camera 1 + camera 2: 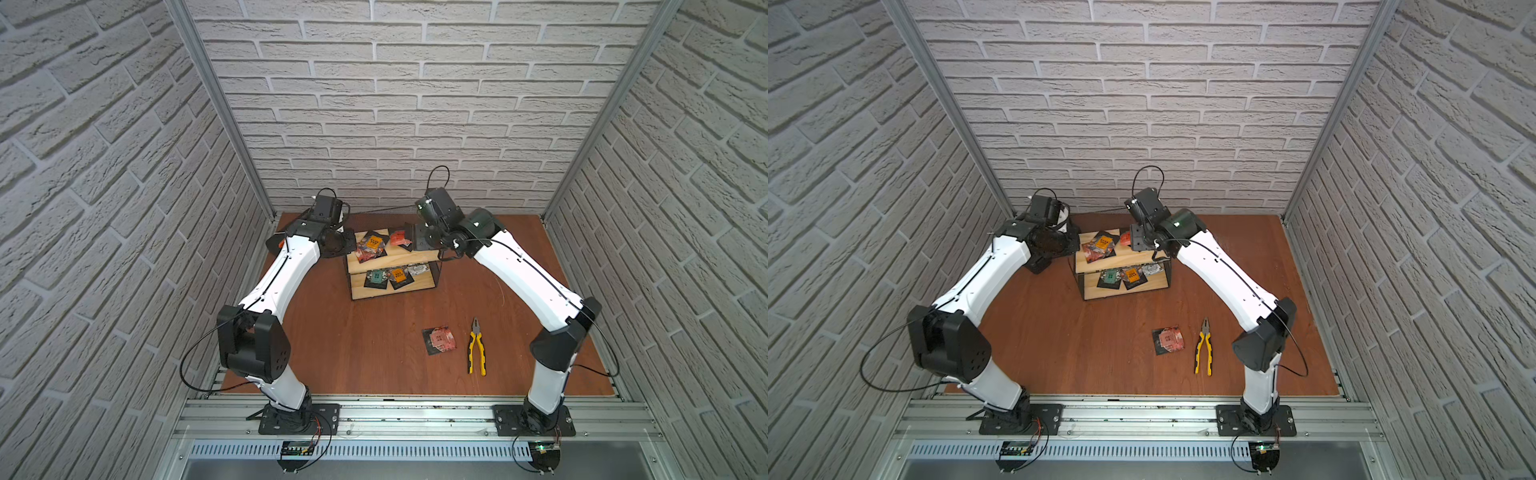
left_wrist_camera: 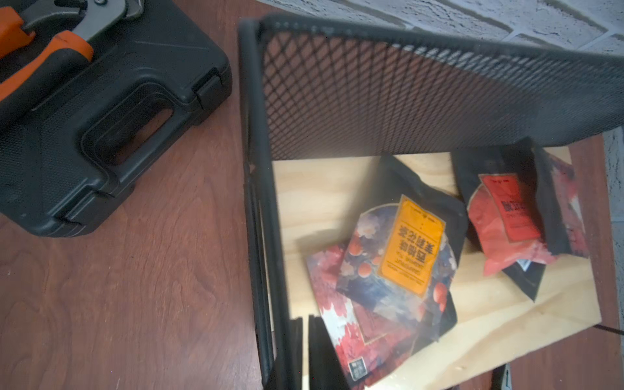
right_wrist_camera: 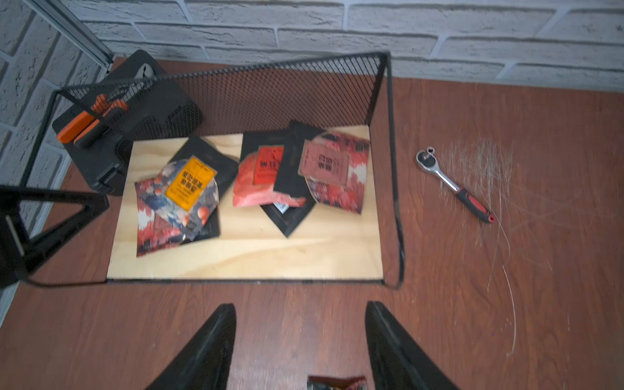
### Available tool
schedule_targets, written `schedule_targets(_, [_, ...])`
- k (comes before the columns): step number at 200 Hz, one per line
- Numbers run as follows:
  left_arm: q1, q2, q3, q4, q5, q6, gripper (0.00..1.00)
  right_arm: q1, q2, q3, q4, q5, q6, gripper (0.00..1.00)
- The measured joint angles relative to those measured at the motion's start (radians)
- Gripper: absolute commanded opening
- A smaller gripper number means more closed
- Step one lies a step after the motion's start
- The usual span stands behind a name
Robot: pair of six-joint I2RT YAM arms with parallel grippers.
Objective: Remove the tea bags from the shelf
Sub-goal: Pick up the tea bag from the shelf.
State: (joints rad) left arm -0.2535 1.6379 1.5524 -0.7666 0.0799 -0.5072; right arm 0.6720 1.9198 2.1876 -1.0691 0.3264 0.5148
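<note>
Several tea bags are overlapping on the shelf; near it, right end effector is gaping empty, left end effector closed, cropped.

tea bags printed black with red, orange and floral labels. shelf framed in black mesh, boards pale wood. pliers handled yellow-black. table grained reddish-brown.
</note>
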Motion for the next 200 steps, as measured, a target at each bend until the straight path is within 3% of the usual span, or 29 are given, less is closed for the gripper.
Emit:
schedule_targets(31, [0.001, 0.002, 0.001, 0.0, 0.001, 0.001, 0.1, -0.014, 0.193, 0.215, -0.042, 0.009, -0.032, 0.73])
schedule_targets(60, [0.002, 0.003, 0.001, 0.0, 0.001, 0.003, 0.1, -0.037, 0.302, 0.32, -0.055, 0.006, -0.044, 0.73])
schedule_targets(200, [0.006, 0.003, 0.001, 0.0, 0.001, 0.01, 0.1, -0.092, 0.449, 0.384, -0.01, -0.006, -0.077, 0.72])
